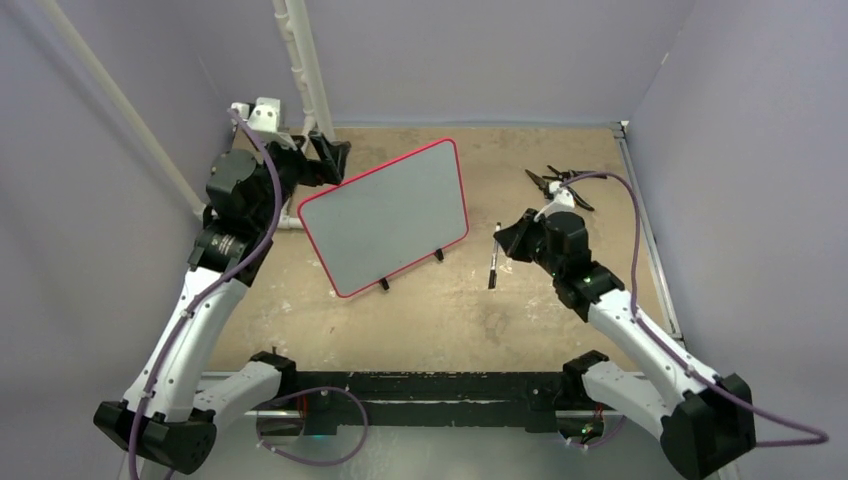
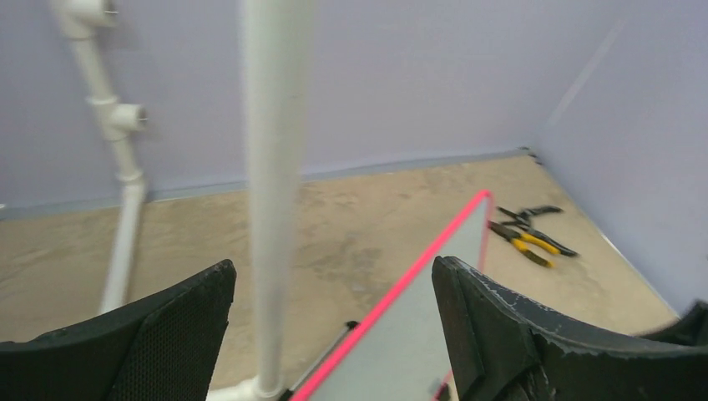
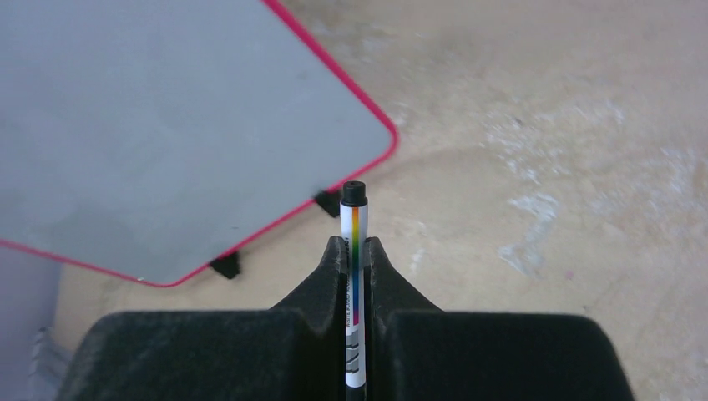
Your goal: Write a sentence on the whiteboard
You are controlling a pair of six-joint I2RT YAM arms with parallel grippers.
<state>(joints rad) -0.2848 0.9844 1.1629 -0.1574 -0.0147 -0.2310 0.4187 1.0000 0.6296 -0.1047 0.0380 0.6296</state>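
My right gripper (image 3: 355, 251) clamps slim white rainbow-striped marker (image 3: 354, 219). My left gripper (image 2: 332, 276) wide near red-rimmed pale grey whiteboard (image 1: 385, 215), propped mid-table, blank. Step: pre-writing approach. Next, I judge: left gripper over to marker's lower end, closing on it while right gripper still holds it.

Table top (image 1: 500, 325): tan, worn, matte. Pale scuffs and whitish blotches over it, clearest in the right wrist view (image 3: 534, 230).

Far right of the table, near the back corner: pliers (image 1: 548, 181) with yellow-and-black handles (image 2: 524, 241). A second, all-black hand tool (image 2: 529, 215) lies just beside them on the wall side. Its type is not clear.

White pipe (image 1: 300, 60) stands upright at the back left. Fittings show on another length (image 2: 117, 142) beside it.

Marker pen (image 3: 354, 251) toward the table's middle: white barrel, rainbow stripe lengthwise, black end.

Walls (image 1: 480, 50): plain lavender on three sides.
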